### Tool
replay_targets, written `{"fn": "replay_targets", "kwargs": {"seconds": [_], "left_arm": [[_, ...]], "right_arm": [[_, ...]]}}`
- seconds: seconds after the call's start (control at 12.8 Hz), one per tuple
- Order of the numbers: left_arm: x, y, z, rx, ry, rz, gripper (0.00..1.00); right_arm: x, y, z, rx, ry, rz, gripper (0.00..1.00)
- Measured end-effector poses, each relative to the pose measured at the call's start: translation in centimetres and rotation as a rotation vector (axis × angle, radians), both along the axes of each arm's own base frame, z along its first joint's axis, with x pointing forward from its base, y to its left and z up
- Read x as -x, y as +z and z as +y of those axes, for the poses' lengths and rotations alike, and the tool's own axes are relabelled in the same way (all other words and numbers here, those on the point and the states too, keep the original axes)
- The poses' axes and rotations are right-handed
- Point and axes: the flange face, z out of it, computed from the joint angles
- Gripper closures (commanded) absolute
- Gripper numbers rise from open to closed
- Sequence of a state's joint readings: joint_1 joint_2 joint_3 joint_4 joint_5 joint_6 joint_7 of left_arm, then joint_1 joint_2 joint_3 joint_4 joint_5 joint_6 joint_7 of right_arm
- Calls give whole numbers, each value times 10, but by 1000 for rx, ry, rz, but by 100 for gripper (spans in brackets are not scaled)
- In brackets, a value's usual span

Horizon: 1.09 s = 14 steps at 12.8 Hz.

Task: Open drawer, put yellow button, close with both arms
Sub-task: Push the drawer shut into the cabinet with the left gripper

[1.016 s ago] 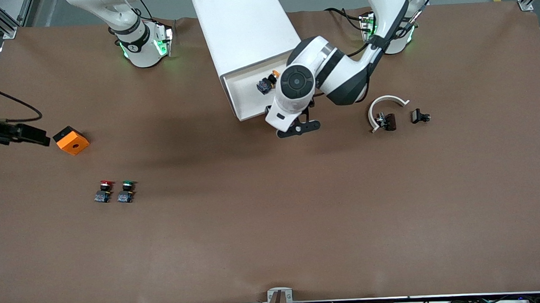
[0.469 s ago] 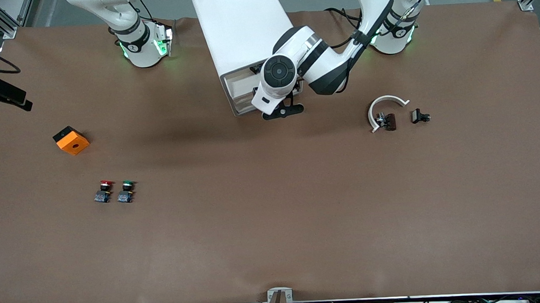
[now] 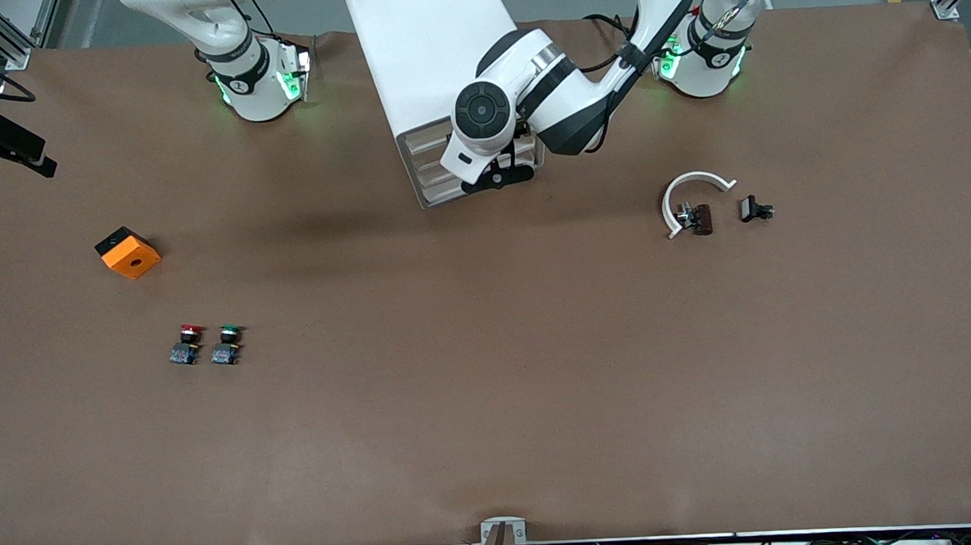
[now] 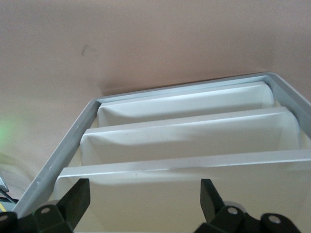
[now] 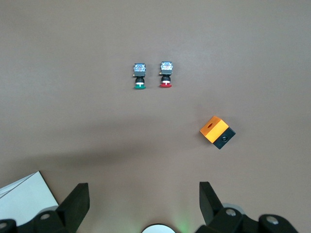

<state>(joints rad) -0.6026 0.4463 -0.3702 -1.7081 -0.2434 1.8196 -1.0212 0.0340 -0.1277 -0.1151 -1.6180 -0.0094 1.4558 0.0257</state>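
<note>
Table: wide brown matte sheet, faintly creased. Cabinet: tall white box with a smooth hard shell, standing between the two arm bases, its front turned toward the front camera and slightly skewed. The drawer is the topmost of four stacked cream fronts and looks flush with the rest, so I judge it shut. Each front is a long shallow lip, with its long axis running across the cabinet face. My left gripper is right up against that face, jaws apart and holding nothing. In the left wrist view both black fingers straddle the fronts, which fill the lower part of the frame. This arm is much the nearer one, and any last push goes straight into the face. My right gripper waits, jaws apart and empty, in the air over the right arm's end of the table. The yellow button shows in no view; I judge it shut inside the drawer. An orange block with a black underside sits out on the table, and nearer the camera are a red-capped button and a green-capped button, side by side.
</note>
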Motion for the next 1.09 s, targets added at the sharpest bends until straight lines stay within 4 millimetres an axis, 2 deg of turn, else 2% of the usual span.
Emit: {"fn": "replay_targets", "kwargs": {"seconds": [0.39, 0.55, 0.7, 0.78, 0.86, 1.09], "left_arm": [[1, -5, 1, 8, 31, 41, 0], [-2, -4, 2, 14, 43, 49, 0], [-16, 2, 7, 29, 68, 40, 0], [-32, 9, 14, 42, 96, 29, 0], [-57, 18, 27, 59, 135, 10, 0], [-144, 49, 89, 72, 239, -108, 0]], "right_arm": [[-3, 4, 6, 4, 13, -29, 0], [-2, 7, 16, 6, 50, -38, 0], [-2, 13, 31, 9, 87, -51, 0], [-1, 14, 34, 10, 93, -54, 0], [-1, 15, 34, 10, 94, -56, 0], [0, 15, 26, 9, 99, -57, 0]]}}
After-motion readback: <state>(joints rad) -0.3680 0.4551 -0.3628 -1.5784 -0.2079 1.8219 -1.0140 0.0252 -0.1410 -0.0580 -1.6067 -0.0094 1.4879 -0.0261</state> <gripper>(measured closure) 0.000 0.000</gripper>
